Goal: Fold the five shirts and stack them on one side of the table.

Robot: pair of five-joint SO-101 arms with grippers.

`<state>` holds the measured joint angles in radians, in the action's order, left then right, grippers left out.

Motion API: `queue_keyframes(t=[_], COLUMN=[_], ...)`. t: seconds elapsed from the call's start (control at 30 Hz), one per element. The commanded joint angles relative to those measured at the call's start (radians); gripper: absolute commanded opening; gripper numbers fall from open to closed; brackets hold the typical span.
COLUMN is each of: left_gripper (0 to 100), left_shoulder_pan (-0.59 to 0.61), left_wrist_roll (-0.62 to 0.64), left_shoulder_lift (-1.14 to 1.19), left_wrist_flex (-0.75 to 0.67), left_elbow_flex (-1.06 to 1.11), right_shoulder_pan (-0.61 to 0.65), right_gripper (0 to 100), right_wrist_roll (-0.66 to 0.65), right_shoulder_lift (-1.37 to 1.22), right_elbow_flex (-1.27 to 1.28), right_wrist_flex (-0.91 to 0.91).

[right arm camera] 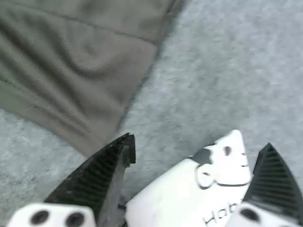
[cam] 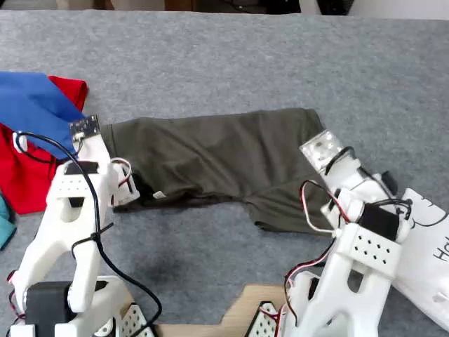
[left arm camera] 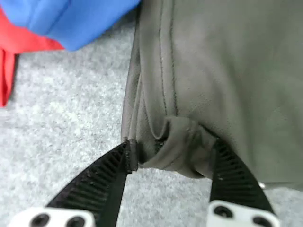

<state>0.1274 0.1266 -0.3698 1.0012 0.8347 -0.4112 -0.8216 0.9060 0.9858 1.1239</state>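
Observation:
An olive shirt (cam: 210,158) lies partly folded across the middle of the grey table (cam: 231,56). My left gripper (cam: 121,196) is at its near left corner. In the left wrist view this gripper (left arm camera: 170,144) is open, and a bunched fold of the olive shirt's hem (left arm camera: 182,146) sits between its fingers. My right gripper (cam: 344,200) hovers by the olive shirt's right end. It is open (right arm camera: 198,142) over a corner of a white shirt (right arm camera: 189,189) with black print. The olive shirt's edge (right arm camera: 71,85) lies just beyond it.
A blue shirt (cam: 31,105) lies over a red shirt (cam: 28,175) at the left side, close to the left arm. A bit of teal cloth (cam: 4,223) shows at the left edge. The white shirt (cam: 424,242) is at the near right.

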Motion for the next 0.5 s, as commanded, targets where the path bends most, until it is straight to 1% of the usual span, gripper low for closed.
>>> queue_keyframes(t=[0.0, 0.07, 0.1, 0.17, 0.2, 0.27, 0.3, 0.37, 0.43, 0.47], left_gripper=[26, 28, 29, 30, 30, 27, 23, 12, 3, 1], left_shoulder_pan=[0.023, 0.015, 0.012, 0.029, 0.058, 0.107, 0.126, 0.129, 0.084, 0.046], left_wrist_roll=[-0.018, -0.227, -0.245, -0.176, -0.172, -0.160, -0.133, -0.083, -0.094, -0.101], left_shoulder_lift=[-0.035, -0.035, -0.035, -0.035, -0.035, -0.035, -0.033, -0.022, -0.001, 0.018], left_wrist_flex=[0.155, 0.265, 0.298, 0.319, 0.319, 0.319, 0.316, 0.313, 0.255, 0.216], left_elbow_flex=[-0.172, -0.255, -0.285, -0.327, -0.351, -0.416, -0.454, -0.543, -0.589, -0.591], right_shoulder_pan=[0.018, 0.050, 0.074, 0.108, 0.119, 0.142, 0.154, 0.193, 0.239, 0.266], right_gripper=[21.8, 5.2, 0.3, 3.9, 5.7, 5.1, 3.9, 1.2, 0.5, 0.6], right_wrist_roll=[0.034, 0.041, 0.043, 0.044, 0.046, 0.071, 0.081, 0.086, 0.084, 0.094], right_shoulder_lift=[0.016, 0.016, 0.016, 0.016, 0.016, 0.015, 0.012, -0.021, -0.084, -0.125], right_elbow_flex=[-0.104, -0.133, -0.147, -0.177, -0.196, -0.232, -0.251, -0.288, -0.325, -0.341], right_wrist_flex=[-0.002, -0.002, -0.002, 0.008, 0.012, 0.005, 0.003, 0.003, -0.020, -0.052])
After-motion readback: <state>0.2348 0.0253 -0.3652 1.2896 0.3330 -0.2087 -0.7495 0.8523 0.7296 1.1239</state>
